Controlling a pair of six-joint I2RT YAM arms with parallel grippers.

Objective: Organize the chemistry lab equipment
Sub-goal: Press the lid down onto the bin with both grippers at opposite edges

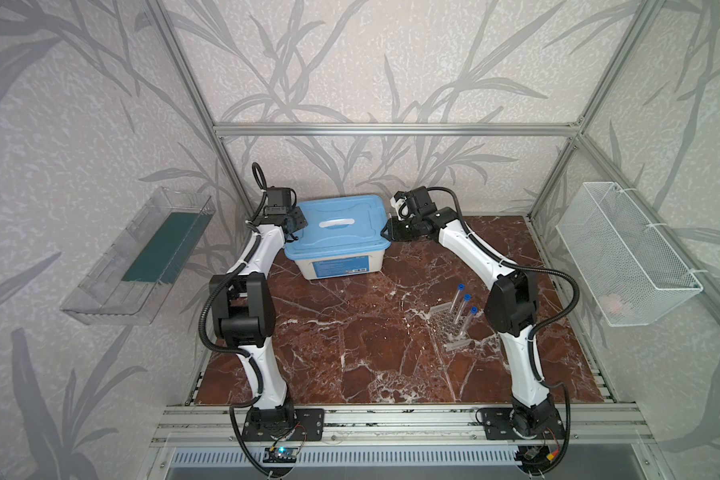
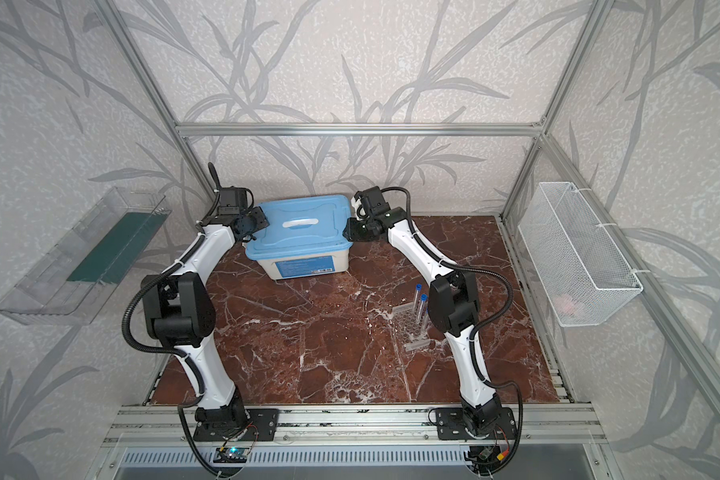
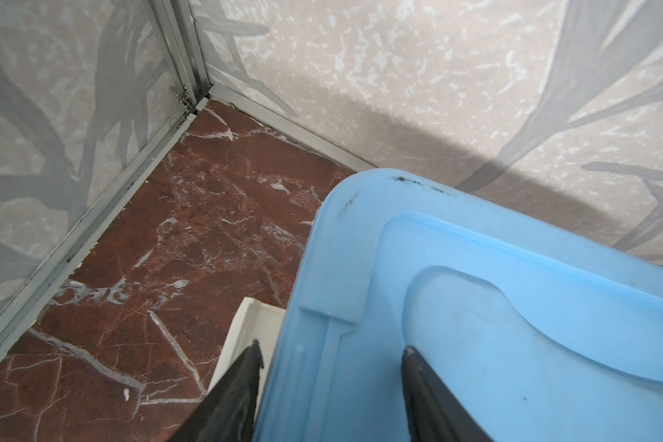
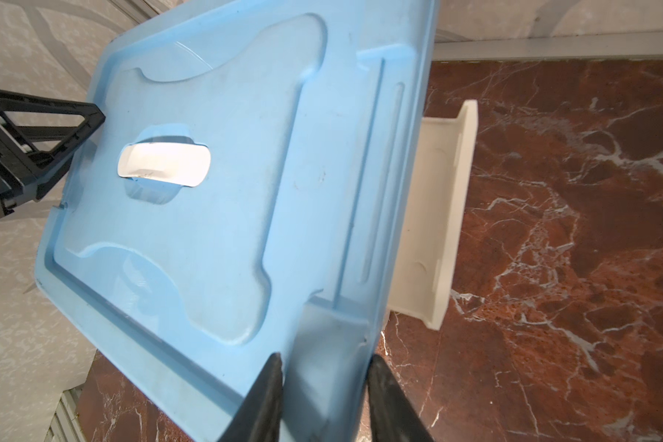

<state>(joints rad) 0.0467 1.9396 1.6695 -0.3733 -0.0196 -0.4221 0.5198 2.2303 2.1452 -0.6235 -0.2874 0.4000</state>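
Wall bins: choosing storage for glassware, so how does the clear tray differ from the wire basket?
The clear tray is see-through solid plastic; the wire basket is white open mesh. The tray holds a dark green panel; the basket holds a blurry pinkish lump. Both hang on side walls, open-topped, above the table.
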